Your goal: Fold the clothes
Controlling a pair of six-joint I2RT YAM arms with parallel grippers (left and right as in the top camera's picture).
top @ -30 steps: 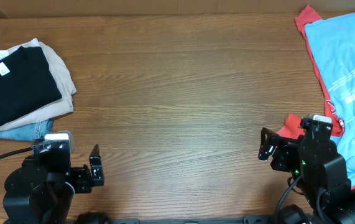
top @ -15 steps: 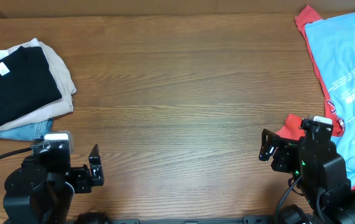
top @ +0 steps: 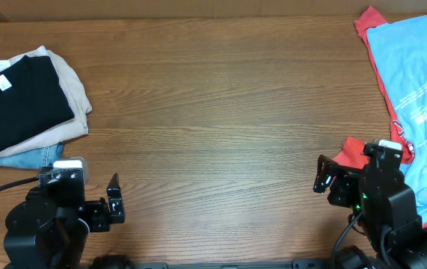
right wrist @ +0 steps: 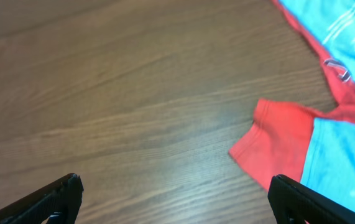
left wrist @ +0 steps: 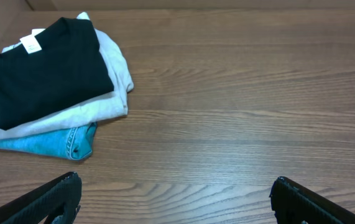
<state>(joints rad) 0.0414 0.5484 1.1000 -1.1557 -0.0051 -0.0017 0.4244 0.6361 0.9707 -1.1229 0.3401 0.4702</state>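
Your right gripper (right wrist: 174,199), jaws spread wide and empty like those of your left gripper (left wrist: 174,196), faces a red shirt (right wrist: 276,146) just ahead to its right, under a blue shirt (right wrist: 345,37); both look light and limp, so pinch the red corner nearest.

Robot lab: wooden table (top: 213,97) with robot arms (top: 381,205)

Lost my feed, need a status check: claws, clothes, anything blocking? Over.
Left claw open, empty; right claw open, empty. Unfolded at right edge: blue shirt, red garment. At left: folded stack. Nothing in the way.
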